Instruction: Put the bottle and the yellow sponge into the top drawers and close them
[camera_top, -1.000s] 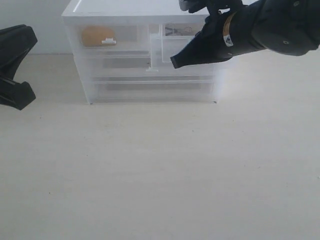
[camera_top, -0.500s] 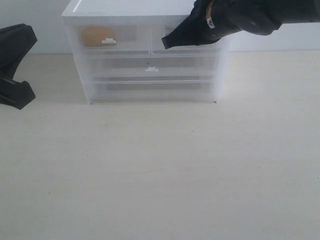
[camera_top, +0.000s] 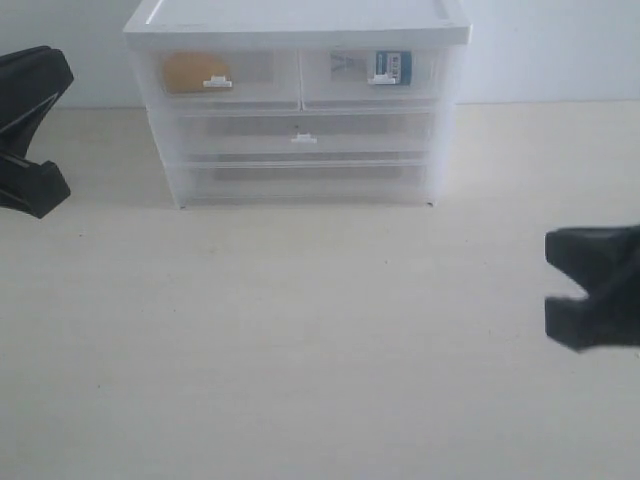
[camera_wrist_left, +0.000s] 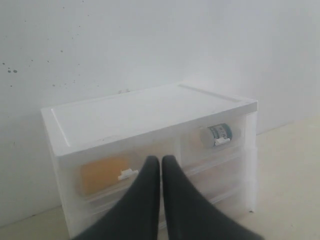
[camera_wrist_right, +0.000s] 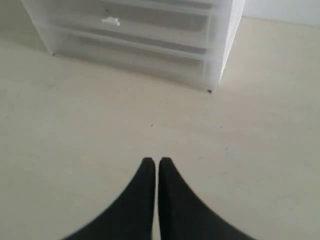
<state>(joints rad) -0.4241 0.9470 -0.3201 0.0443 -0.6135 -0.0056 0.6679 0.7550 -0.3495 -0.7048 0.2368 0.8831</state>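
Right fingers (camera_wrist_right: 145, 182) have pulled back to lower right, closed and empty like the left fingers (camera_wrist_left: 147, 177); bottle (camera_top: 390, 66) and yellow sponge (camera_top: 193, 72) lie inside the shut top drawers (camera_top: 262, 68), task seemingly finished.

The right tool (camera_wrist_right: 155, 162), tips pressed together, hangs over the table (camera_wrist_right: 75, 125), apart from the drawer unit (camera_wrist_right: 150, 45).

We see a drawer unit (camera_top: 300, 15) at the back of the worktop (camera_top: 300, 330). In its top drawers (camera_top: 260, 85), side by side, the yellow sponge (camera_top: 190, 72) lies left and the bottle (camera_top: 390, 66) right. Two wider drawers (camera_top: 300, 128) sit stacked beneath.
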